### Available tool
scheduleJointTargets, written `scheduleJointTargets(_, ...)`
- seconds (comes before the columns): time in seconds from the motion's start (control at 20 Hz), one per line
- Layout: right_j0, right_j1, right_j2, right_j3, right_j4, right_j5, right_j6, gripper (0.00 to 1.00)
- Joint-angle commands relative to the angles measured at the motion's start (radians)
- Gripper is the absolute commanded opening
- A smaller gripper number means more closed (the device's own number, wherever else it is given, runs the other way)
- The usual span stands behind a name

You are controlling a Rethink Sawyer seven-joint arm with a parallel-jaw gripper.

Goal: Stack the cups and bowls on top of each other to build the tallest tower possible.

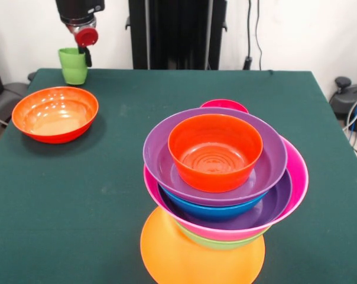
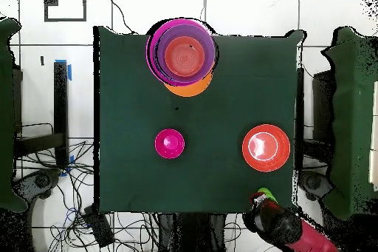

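The tower stands near the front edge: an upturned orange bowl [image 1: 190, 260] at its base, then green, pink, purple, blue and purple bowls nested upward, and a red-orange bowl [image 1: 215, 152] on top. From above the tower [image 2: 182, 51] sits at the table's far edge. A small magenta bowl [image 1: 224, 105] [image 2: 170, 143] rests alone on the cloth behind the tower. Another red-orange bowl [image 1: 55, 113] [image 2: 265, 147] lies apart at the left. The light-green cup [image 1: 73, 66] [image 2: 264, 192] stands upright at the far left corner. My gripper [image 1: 84, 54] [image 2: 258, 203] hangs right at the cup's rim, its hold hidden.
The dark green table [image 1: 137, 177] ends close to the cup and the tower's base. Cables and a grey chair base [image 1: 350, 97] lie off the table's sides. A black pedestal column [image 1: 178, 32] rises behind the far edge.
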Motion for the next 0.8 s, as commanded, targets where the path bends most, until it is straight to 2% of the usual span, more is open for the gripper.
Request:
scheduleJointTargets(0.05,-0.007,0.054,0.111,-0.094,-0.062,-0.074,0.009,1.00)
scheduleJointTargets(0.25,-0.025,0.075,0.108,-0.124,-0.083,-0.082,0.005,1.00)
scheduleJointTargets(0.45,-0.011,0.080,0.087,-0.149,-0.111,-0.115,0.012,1.00)
scheduleJointTargets(0.5,-0.007,0.082,0.082,-0.153,-0.115,-0.126,0.018,0.00)
scheduleJointTargets(0.8,-0.018,0.056,0.084,-0.139,-0.107,-0.110,0.042,0.00)
